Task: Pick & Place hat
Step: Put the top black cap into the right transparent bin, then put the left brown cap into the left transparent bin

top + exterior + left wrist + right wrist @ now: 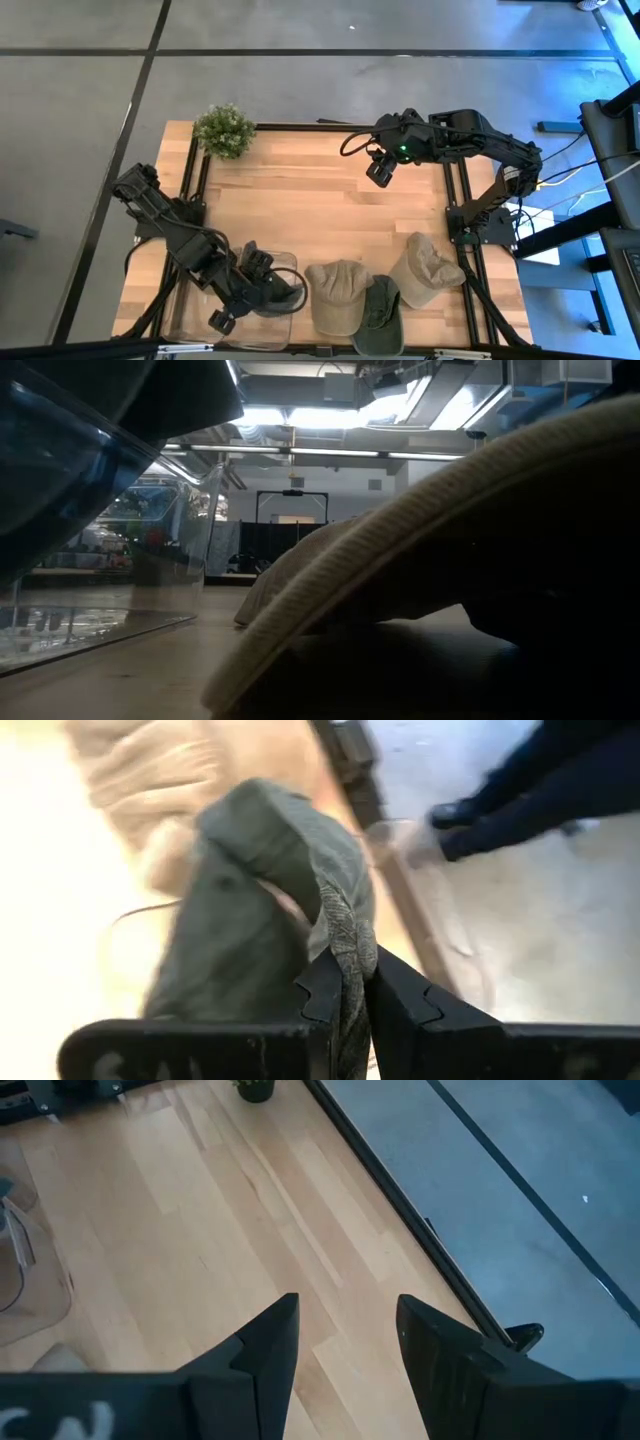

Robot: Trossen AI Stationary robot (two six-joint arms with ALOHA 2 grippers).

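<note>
Dark olive fabric of a soft cloth cap (250, 910) is pinched between the left tool's (345, 995) closed fingers, the cap hanging over the clear plastic bin (190, 320) at the wooden table's (300, 200) near left corner. To place it well, I would centre the cap over the bin and lower it before releasing, so its floppy crown does not catch the wall. It looks limp and folded. The right tool (345, 1340) hovers open, empty, above the far right of the table.

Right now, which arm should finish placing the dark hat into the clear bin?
Left. Its fingers already pinch the dark green fabric hat over the clear plastic bin; the right gripper hangs open, empty, far across the table.
</note>
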